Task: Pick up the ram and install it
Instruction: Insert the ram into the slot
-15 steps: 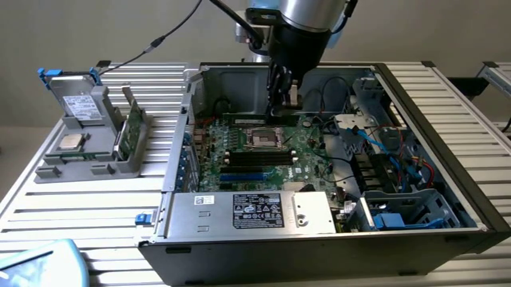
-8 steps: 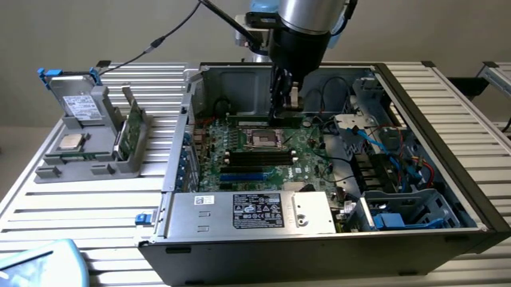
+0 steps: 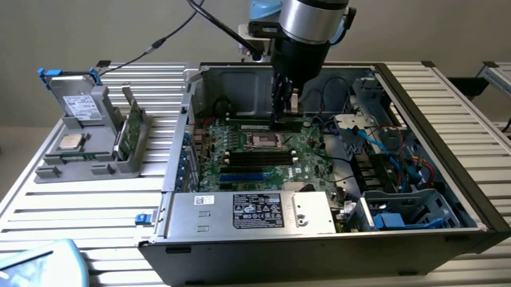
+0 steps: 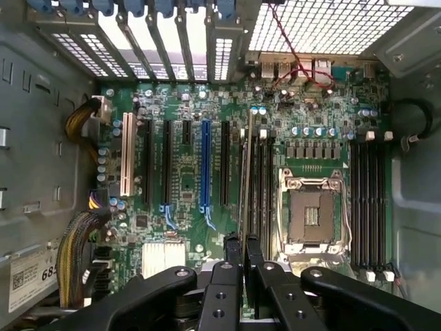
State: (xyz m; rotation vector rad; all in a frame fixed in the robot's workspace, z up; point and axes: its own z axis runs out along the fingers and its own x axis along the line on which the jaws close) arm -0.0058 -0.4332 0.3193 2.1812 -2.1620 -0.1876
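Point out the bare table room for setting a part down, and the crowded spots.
Free: slatted table between the grey holder, the computer case and the blue object at the exterior view's left. Crowded: inside the case, where the gripper holds the ram over the motherboard slots, beside cables.

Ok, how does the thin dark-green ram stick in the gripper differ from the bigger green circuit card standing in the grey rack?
The ram is a narrow strip; the card is taller and broader. The ram is clamped in the gripper over the motherboard inside the case; the card stands free in the grey rack, at the exterior view's left. Both are green circuit boards.
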